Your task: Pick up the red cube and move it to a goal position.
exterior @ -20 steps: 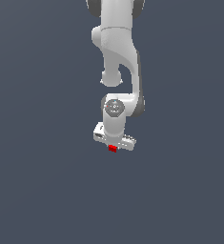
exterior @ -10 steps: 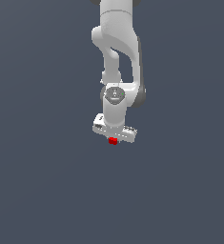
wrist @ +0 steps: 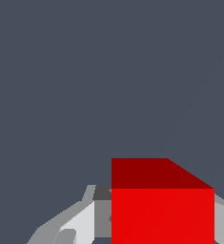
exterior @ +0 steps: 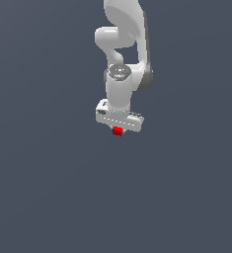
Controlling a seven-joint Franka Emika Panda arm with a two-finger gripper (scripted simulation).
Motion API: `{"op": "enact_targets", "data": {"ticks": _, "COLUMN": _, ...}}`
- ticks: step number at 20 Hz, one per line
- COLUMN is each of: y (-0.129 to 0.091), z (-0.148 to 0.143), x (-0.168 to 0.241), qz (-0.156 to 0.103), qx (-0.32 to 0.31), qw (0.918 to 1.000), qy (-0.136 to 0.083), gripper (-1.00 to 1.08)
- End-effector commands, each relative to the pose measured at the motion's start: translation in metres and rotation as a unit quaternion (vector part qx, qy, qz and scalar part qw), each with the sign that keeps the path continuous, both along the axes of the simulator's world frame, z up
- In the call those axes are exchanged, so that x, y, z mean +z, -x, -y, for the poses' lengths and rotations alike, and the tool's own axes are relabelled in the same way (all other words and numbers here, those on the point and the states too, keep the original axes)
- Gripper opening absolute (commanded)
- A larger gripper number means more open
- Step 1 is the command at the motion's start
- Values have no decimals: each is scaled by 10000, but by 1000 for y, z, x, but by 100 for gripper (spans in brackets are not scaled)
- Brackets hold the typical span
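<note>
The red cube [exterior: 117,131] is a tiny bright red block held just under the white gripper [exterior: 118,130] in the exterior view. The gripper hangs from the white arm, pointing down, and its fingers are mostly hidden behind the wide hand. In the wrist view the red cube [wrist: 162,209] fills the near part of the picture, with a grey and white finger [wrist: 80,221] pressed to one side of it and a bit of the other finger at the opposite side. The gripper is shut on the cube. No goal marker shows.
A plain dark grey-blue surface [exterior: 48,188] fills the rest of both views. The white arm [exterior: 125,44] rises out of the exterior view's top. No other object is in view.
The gripper, with the red cube in it, has risen in the exterior view and shifted a little; the arm has folded upward with it.
</note>
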State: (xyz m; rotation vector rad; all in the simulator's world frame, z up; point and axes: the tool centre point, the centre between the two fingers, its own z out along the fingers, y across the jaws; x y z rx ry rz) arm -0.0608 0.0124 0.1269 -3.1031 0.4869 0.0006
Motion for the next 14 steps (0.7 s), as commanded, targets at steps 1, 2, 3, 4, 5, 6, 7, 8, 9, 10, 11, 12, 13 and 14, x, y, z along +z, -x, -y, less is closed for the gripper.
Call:
{"op": "enact_targets", "data": {"ticks": 1, "y": 9, "z": 0, "x": 15, "qz": 0, "qx": 0, "qw": 10000, "qy": 0, "gripper": -100}}
{"op": "enact_targets", "data": {"ticks": 2, "y": 12, "z": 0, "x": 20, "qz": 0, "qx": 0, "qw": 10000, "qy": 0, "gripper": -100}}
{"op": "enact_targets", "data": {"ticks": 3, "y": 14, "z": 0, "x": 24, "qz": 0, "qx": 0, "qw": 10000, "qy": 0, "gripper": -100}}
{"op": "enact_targets", "data": {"ticks": 4, "y": 16, "z": 0, "x": 29, "qz": 0, "qx": 0, "qw": 10000, "qy": 0, "gripper": -100}}
{"op": "enact_targets", "data": {"ticks": 5, "y": 18, "z": -1, "x": 32, "qz": 0, "qx": 0, "qw": 10000, "qy": 0, "gripper": -100}}
{"op": "enact_targets", "data": {"ticks": 6, "y": 20, "z": -1, "x": 36, "qz": 0, "qx": 0, "qw": 10000, "qy": 0, "gripper": -100}}
{"op": "enact_targets", "data": {"ticks": 7, "y": 22, "z": -1, "x": 39, "qz": 1, "qx": 0, "qw": 10000, "qy": 2, "gripper": -100}}
{"op": "enact_targets", "data": {"ticks": 8, "y": 23, "z": -1, "x": 42, "qz": 1, "qx": 0, "qw": 10000, "qy": 2, "gripper": -100}}
{"op": "enact_targets", "data": {"ticks": 9, "y": 24, "z": -1, "x": 44, "qz": 1, "qx": 0, "qw": 10000, "qy": 2, "gripper": -100}}
{"op": "enact_targets", "data": {"ticks": 10, "y": 25, "z": -1, "x": 46, "qz": 1, "qx": 0, "qw": 10000, "qy": 2, "gripper": -100}}
{"op": "enact_targets", "data": {"ticks": 11, "y": 26, "z": -1, "x": 48, "qz": 1, "qx": 0, "qw": 10000, "qy": 2, "gripper": -100}}
{"op": "enact_targets", "data": {"ticks": 12, "y": 26, "z": -1, "x": 49, "qz": 1, "qx": 0, "qw": 10000, "qy": 2, "gripper": -100}}
{"op": "enact_targets", "data": {"ticks": 13, "y": 27, "z": -1, "x": 49, "qz": 1, "qx": 0, "qw": 10000, "qy": 2, "gripper": -100}}
{"op": "enact_targets", "data": {"ticks": 14, "y": 27, "z": -1, "x": 49, "qz": 1, "qx": 0, "qw": 10000, "qy": 2, "gripper": -100}}
